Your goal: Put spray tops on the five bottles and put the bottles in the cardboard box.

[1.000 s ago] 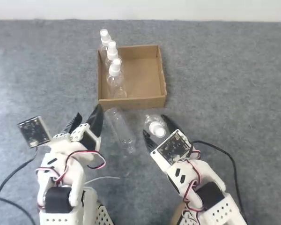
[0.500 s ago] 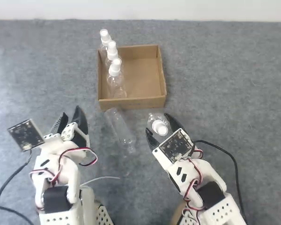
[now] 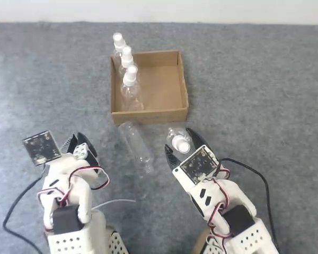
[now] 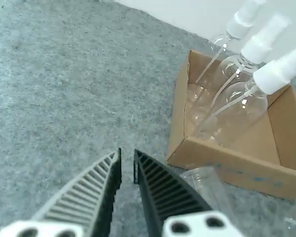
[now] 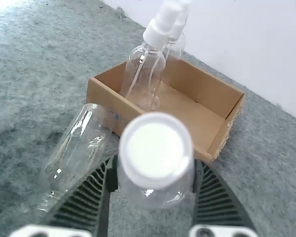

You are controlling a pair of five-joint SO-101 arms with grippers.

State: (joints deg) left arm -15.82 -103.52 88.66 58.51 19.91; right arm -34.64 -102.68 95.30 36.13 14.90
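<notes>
The cardboard box [image 3: 172,82] stands at the far middle of the carpet. Three clear bottles with white spray tops [image 3: 130,76] [image 4: 237,106] stand in a row by its left wall. A clear bottle without a top [image 3: 136,145] [image 5: 71,148] lies on the carpet in front of the box. Beside it a bottle with a white top [image 3: 178,142] [image 5: 155,148] lies between the fingers of my right gripper [image 3: 180,144] [image 5: 153,168], which holds it. My left gripper [image 3: 80,142] [image 4: 127,160] hangs shut and empty, left of the lying bottle.
Grey carpet covers the whole table. A thin white tube [image 3: 114,202] lies near the left arm's base. A pale wall edge [image 3: 159,10] runs along the far side. Bare carpet lies to the right of the box.
My left gripper has pulled back and to the left, away from the lying bottle, and shut. My right gripper shifted slightly with the capped bottle in its grip, then held still.
</notes>
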